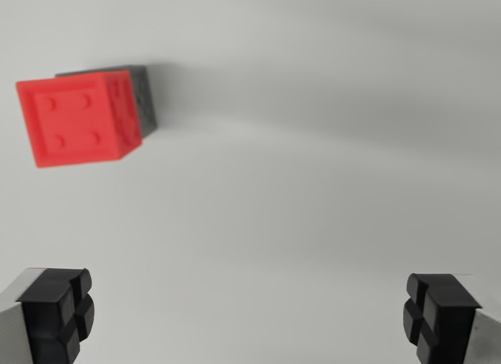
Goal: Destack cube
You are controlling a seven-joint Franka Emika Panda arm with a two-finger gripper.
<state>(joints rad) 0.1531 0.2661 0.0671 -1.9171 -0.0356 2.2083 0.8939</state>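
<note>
Looking down, you see the red plastic studded cube (pixel 78 117) stacked on a dark grey cube (pixel 141 94), far left on the white tabletop (pixel 313 184). Your hand (pixel 250 317) hangs released and empty, well apart. This looks like the approach step; next, centre over red.

Bright, even light on the pale surface (pixel 313 207); whole picture sharp; a soft shadow falls right of the cubes (pixel 82 117).
</note>
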